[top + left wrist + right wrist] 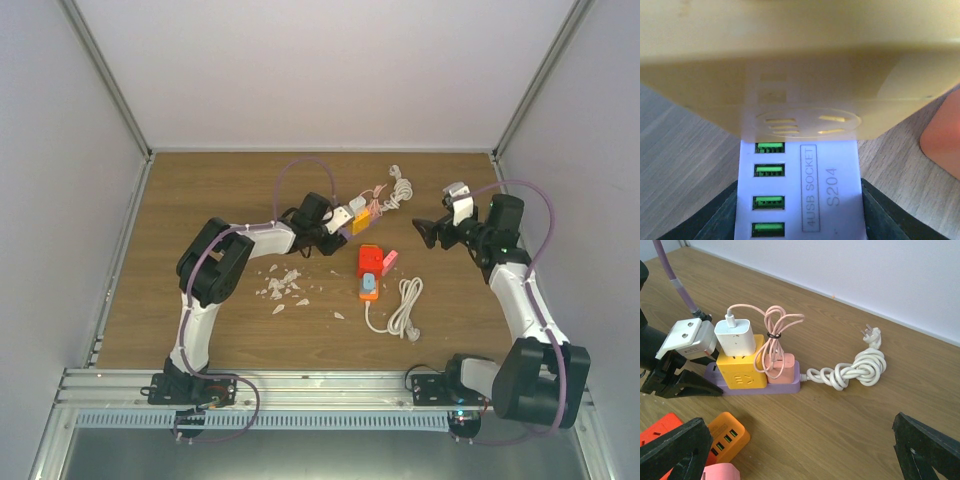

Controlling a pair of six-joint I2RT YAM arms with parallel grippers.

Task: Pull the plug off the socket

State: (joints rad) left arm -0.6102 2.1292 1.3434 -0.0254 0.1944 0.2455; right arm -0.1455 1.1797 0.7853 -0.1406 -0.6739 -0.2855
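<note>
A purple power strip (765,386) lies on the wooden table. On it stand a yellow cube adapter (740,369) with a white charger (734,337) plugged in its top, and a pink plug (782,368) with a coiled pink cable (776,327). My left gripper (799,210) is closing on the strip's USB end (799,187), its black fingers (892,215) on both sides. It also shows in the top view (340,222) and the right wrist view (685,375). My right gripper (802,455) is open and empty, hovering to the right of the strip (430,235).
The strip's knotted white cord (855,369) trails right. An orange USB socket (727,437), a red block (370,260) and a pink piece (389,260) sit nearer me, with a white cable (405,305). White scraps (285,285) lie at left.
</note>
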